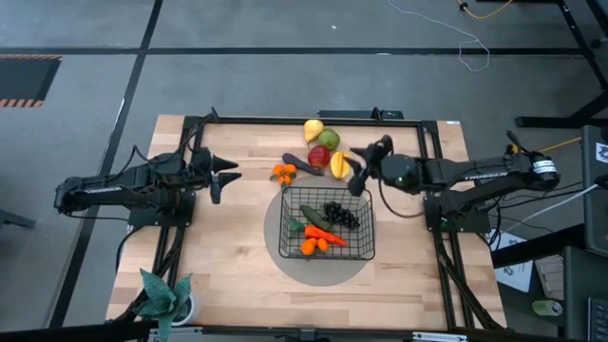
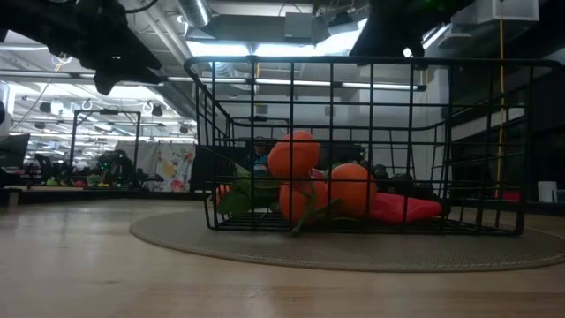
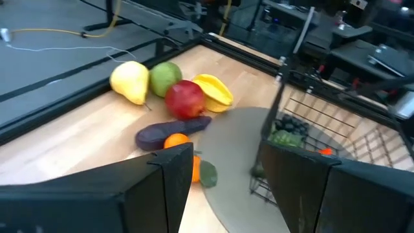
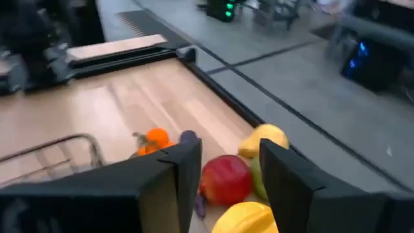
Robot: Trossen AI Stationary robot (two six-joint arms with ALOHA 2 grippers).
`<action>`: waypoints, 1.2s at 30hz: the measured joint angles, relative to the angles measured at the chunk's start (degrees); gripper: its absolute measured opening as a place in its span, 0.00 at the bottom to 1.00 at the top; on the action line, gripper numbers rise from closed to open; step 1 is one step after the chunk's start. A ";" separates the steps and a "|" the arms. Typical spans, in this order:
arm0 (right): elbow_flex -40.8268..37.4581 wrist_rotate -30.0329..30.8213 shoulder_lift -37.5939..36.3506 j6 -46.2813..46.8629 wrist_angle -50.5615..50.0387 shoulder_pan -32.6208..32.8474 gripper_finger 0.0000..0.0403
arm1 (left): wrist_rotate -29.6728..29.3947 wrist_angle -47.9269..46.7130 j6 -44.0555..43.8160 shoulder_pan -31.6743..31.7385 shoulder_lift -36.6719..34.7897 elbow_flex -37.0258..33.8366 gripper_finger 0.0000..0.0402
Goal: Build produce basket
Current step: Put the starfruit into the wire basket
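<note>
Right pincer (image 1: 359, 169): open, empty, above the yellow ridged fruit (image 1: 338, 163) beside the red apple (image 1: 319, 157) | fruit's long axis runs toward the basket (image 1: 367, 249), mid-surface, partly filled | left pincer (image 1: 226, 177): open, empty, farther off across the surface (image 1: 228, 237).
</note>
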 joint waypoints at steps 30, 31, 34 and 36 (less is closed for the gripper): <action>18.00 -20.81 33.62 23.27 -28.13 -20.71 0.37 | -0.95 0.00 0.18 0.01 -0.01 0.00 0.43; 19.22 -20.75 34.68 23.38 -29.31 -20.71 0.37 | -0.95 0.00 0.18 -0.01 0.01 0.00 0.43; 21.35 -21.01 37.30 23.00 -30.27 -20.71 0.37 | -0.95 0.00 0.18 -0.01 0.01 0.00 0.43; 21.64 -21.16 38.74 22.95 -31.07 -20.71 0.37 | -0.95 0.00 0.18 0.01 -0.01 0.00 0.43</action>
